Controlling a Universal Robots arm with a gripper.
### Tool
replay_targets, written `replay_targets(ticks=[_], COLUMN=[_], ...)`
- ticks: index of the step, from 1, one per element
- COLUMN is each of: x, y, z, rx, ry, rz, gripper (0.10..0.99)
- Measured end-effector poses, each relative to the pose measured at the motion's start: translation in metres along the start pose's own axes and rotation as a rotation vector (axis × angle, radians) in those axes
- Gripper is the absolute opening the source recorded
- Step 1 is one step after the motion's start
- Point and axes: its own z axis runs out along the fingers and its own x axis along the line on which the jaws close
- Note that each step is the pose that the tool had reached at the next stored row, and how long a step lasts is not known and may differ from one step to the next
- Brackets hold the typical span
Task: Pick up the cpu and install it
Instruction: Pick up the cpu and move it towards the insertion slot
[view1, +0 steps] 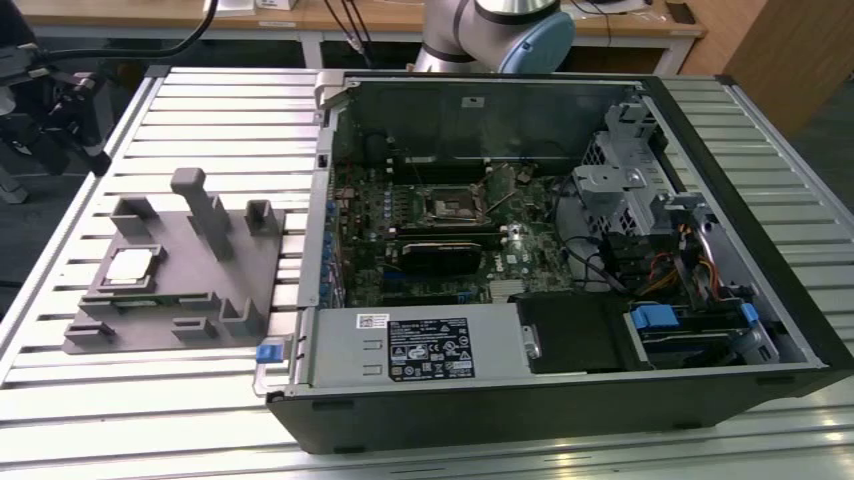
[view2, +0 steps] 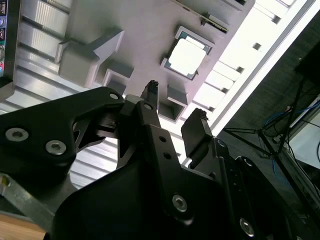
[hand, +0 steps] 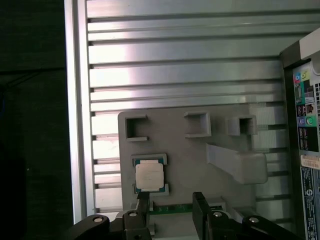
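The cpu (view1: 130, 265) is a small silvery square lying flat in a recess of the grey fixture block (view1: 187, 290), on the exterior view's left. Both wrist views look down on the cpu (view2: 187, 56) (hand: 149, 176) from well above. My gripper (view2: 175, 100) (hand: 171, 200) hangs open over the fixture block (hand: 190, 155), with nothing between its black fingers (hand: 198, 200). It is apart from the chip. The black square socket (view1: 454, 207) sits on the motherboard inside the open computer case (view1: 747, 180).
The fixture block has several upright posts (view1: 207, 205) near the chip. The case lies on its side on a slatted aluminium table (view1: 200, 110), with drive cages and cables (view1: 667, 260) on the exterior view's right. The arm's base (view1: 501, 35) stands behind the case.
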Motion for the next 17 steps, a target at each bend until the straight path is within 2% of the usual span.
replay_targets(ticks=[11, 17], x=[0.0001, 0.0002], y=[-0.0011, -0.0028], z=[0.0058, 0.014], rx=[0.0, 0.0], ry=[-0.0001, 0.0], rz=[0.0, -0.001], gripper=[0.471, 0.471])
